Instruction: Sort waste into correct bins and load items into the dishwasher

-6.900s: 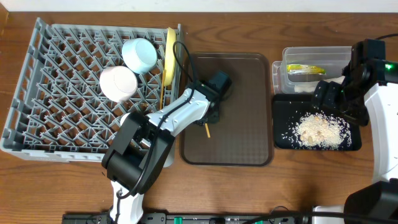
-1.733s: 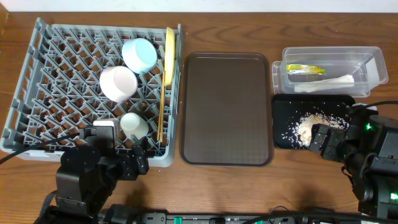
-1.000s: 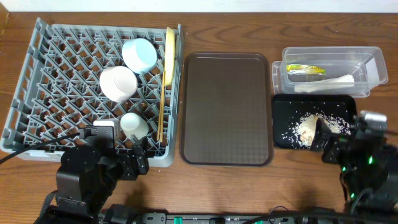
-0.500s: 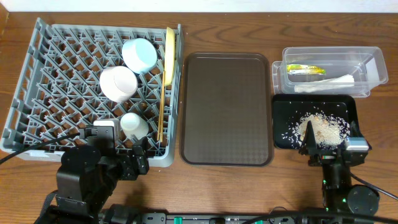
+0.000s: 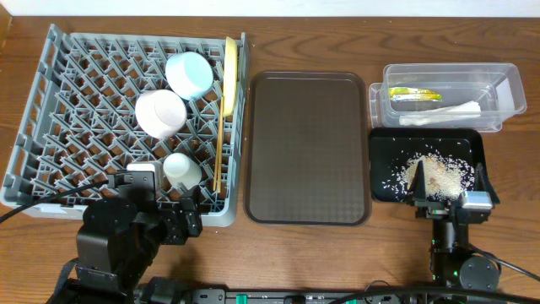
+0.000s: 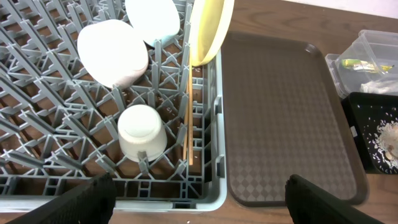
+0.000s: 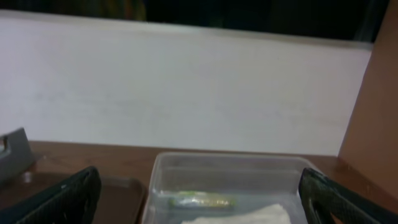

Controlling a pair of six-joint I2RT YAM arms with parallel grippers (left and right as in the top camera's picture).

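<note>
Hovering wide open and empty, the left tool [image 6: 200,180] overlooks the grey rack [image 6: 50,155] holding plate [image 6: 208,31], bowls [image 6: 112,53], cup [image 6: 142,130] and chopsticks [image 6: 186,106]. The right tool [image 7: 199,175], likewise spread and empty, faces the clear tub [image 7: 186,168] containing wrapper [image 7: 202,202] and napkin [image 7: 249,216].

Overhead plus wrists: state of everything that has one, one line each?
Rack, loaded: blue bowl, white bowl, cup, plate, chopsticks.
Plate, on edge at rack's right side.
Cup, looks upside down.
Brown tray, bare.
Tub, holds wrapper and napkin.
Black tray, holds rice scraps.
Left gripper, open, holding nothing.
Right gripper, open, holding nothing.
</note>
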